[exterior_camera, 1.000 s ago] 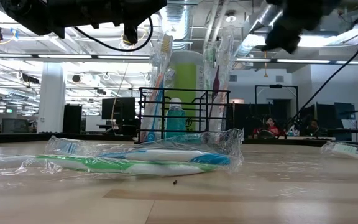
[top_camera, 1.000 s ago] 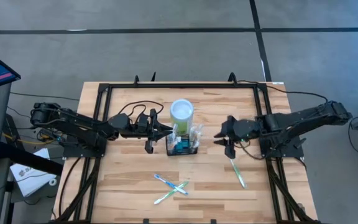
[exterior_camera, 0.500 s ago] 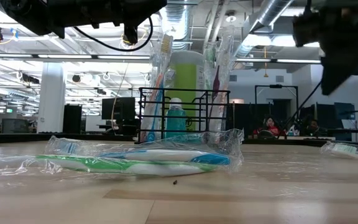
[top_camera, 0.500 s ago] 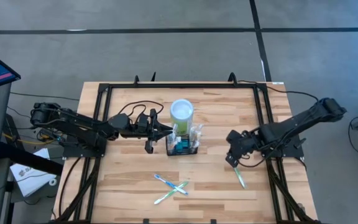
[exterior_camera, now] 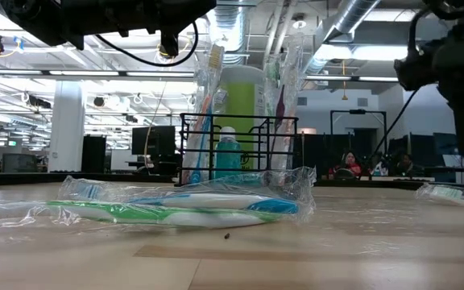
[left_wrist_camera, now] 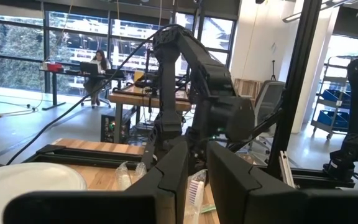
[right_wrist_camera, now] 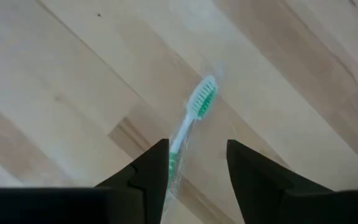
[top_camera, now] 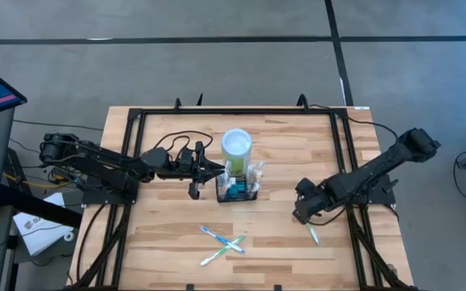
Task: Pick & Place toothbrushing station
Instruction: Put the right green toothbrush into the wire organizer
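You had the job partly done, by the look of it: the toothbrushing station point(top_camera: 239, 189), a black wire caddy, stood at the centre of the worktop point(top_camera: 160, 234) with a teal bottle point(exterior_camera: 227, 157) and at least two wrapped brushes already upright in its compartments, and the green cup point(top_camera: 236, 146) touching it at its 12 o'clock side. What remained was loose: a pair of wrapped toothbrushes point(top_camera: 222, 242) lay crossed at 6 o'clock of the caddy, and a single green toothbrush point(right_wrist_camera: 191, 121) in clear film lay well apart at about 4 o'clock. Your right hand point(right_wrist_camera: 197, 165) hung directly over that single brush with its fingers released and parted either side of the handle, gripping nothing, so I judged that pick not yet made. Your left hand point(top_camera: 210, 169) waited just beside the caddy at its 9 o'clock; its fingers stood nearly together, and I could not tell whether they held anything. The worktop was pale butcher-block wood inside a black frame, on a grey floor marked with dark lines. Beyond it lay an open workshop with desks, monitors, ceiling ducts and strip lights, and people sat at far benches.
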Controlling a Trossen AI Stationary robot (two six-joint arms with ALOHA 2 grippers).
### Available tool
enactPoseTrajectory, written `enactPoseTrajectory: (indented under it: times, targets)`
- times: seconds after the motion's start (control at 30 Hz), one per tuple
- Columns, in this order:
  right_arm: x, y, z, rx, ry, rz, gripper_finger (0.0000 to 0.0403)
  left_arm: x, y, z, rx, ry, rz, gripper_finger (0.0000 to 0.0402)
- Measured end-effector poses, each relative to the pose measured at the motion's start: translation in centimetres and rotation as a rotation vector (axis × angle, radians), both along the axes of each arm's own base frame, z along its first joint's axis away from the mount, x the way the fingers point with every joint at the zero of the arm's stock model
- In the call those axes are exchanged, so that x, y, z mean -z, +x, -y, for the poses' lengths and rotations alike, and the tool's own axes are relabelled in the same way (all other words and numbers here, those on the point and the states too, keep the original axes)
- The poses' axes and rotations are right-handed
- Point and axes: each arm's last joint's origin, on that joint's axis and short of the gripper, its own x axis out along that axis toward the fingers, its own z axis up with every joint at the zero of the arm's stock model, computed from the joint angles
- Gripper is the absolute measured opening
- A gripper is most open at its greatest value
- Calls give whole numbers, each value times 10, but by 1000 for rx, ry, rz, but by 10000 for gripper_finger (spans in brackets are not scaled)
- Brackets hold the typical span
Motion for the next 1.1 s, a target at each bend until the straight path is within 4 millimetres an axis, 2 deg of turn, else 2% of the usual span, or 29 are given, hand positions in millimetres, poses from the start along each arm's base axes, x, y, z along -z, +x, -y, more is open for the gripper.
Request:
enactPoseTrajectory:
  times: [0.17,0.3,1.1]
  targets:
    - [9,2,-5,21,-19,-40,174,0,0,0,0,0,0,54]
    - [15,4,-6,24,-33,-62,177,0,0,0,1,0,0,54]
    - [47,18,-14,5,-80,-137,124,0,0,1,20,4,0,54]
